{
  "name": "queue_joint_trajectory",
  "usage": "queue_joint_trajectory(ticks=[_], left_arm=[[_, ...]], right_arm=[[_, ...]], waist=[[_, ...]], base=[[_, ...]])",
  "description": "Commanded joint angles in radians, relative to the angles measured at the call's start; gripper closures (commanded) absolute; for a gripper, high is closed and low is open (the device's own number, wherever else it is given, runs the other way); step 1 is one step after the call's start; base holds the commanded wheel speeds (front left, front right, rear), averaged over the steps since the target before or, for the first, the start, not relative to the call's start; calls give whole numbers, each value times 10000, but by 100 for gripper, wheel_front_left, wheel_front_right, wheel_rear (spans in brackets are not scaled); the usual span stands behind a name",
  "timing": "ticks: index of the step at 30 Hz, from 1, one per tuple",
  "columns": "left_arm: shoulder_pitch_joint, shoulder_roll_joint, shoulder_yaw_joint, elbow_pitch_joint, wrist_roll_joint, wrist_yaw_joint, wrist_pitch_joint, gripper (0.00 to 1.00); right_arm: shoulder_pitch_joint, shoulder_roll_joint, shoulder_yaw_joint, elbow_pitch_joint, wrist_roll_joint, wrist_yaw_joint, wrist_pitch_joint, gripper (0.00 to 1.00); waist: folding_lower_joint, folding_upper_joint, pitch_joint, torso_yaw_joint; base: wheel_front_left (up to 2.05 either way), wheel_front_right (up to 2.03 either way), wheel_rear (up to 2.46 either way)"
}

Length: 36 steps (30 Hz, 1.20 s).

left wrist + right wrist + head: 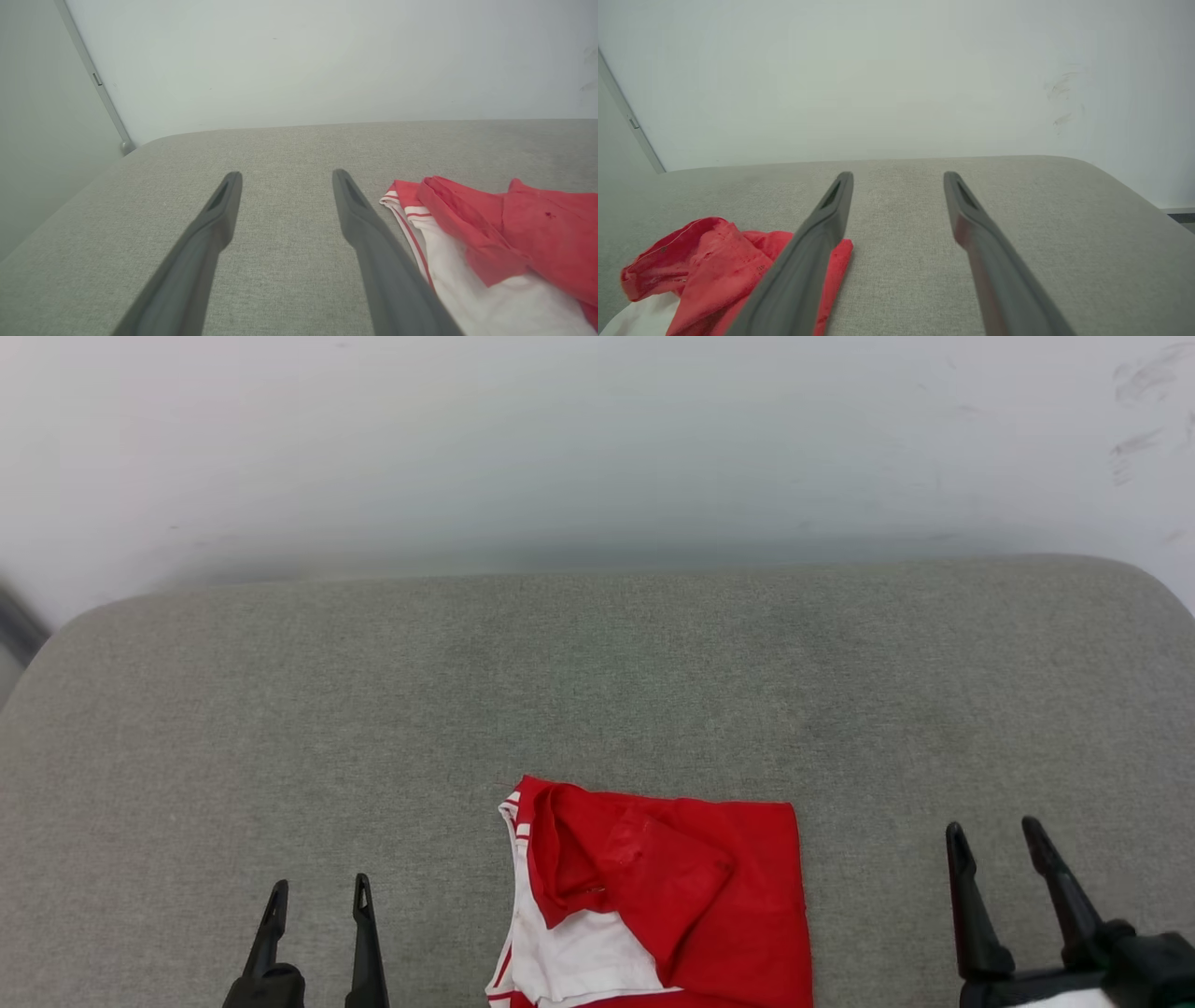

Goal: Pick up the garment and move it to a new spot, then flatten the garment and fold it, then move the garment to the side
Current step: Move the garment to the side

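The garment (672, 896), red with a white sleeve and striped trim, lies bunched and partly folded on the grey cushioned surface (597, 691) at the bottom centre, its lower part cut off by the frame edge. My left gripper (317, 896) stands open to its left, apart from it. My right gripper (994, 835) stands open to its right, also apart. In the left wrist view the garment (504, 242) lies to the right of the open left gripper (285, 179). In the right wrist view the garment (714, 266) lies at lower left, partly behind one finger of the open right gripper (899, 179).
A pale wall (597, 448) rises straight behind the cushioned surface. The surface's rounded corners show at far left (84, 616) and far right (1148, 579). A grey strip (93, 79) runs down the wall at the left.
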Motion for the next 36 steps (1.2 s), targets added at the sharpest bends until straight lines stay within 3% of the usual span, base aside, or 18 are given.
queue_joint_trajectory(ticks=[1,5,10,12,17,21,27,36], left_arm=[[125,-19,45,-38,4,-28,-22,0],[68,-22,62,-50,14,-27,-22,0],[-81,-22,42,-36,14,-75,-22,0],[-143,-24,26,-14,4,-86,-22,0],[-295,-24,-12,9,-22,-107,-22,0],[-495,-26,-14,9,-49,-121,-22,0],[-942,-26,-123,46,-53,-261,-22,0],[-1585,-28,-246,94,-85,-361,-22,0]], right_arm=[[-221,47,-34,-104,-20,-8,-14,0],[-1141,-169,-157,-383,-134,-8,-14,0],[-2969,-1426,501,-132,199,-6,525,0],[-3711,-2023,1030,25,936,-8,1627,0],[-4908,-3577,2493,191,3657,-6,5770,0],[-5209,-4365,2841,529,6164,-6,8380,0],[-4959,-4555,2904,1510,8128,-6,10525,0],[-4593,-3837,3303,2445,9063,-6,10687,0]], waist=[[1,0,9,-1],[1,0,50,-7],[1,0,206,-9],[1,0,284,0],[1,0,504,85],[1,0,763,149],[1,0,1298,393],[1,0,2078,856]], base=[[0,0,0],[0,0,0],[0,0,0],[0,0,0],[0,0,0],[0,0,0],[0,0,0],[0,0,0]])
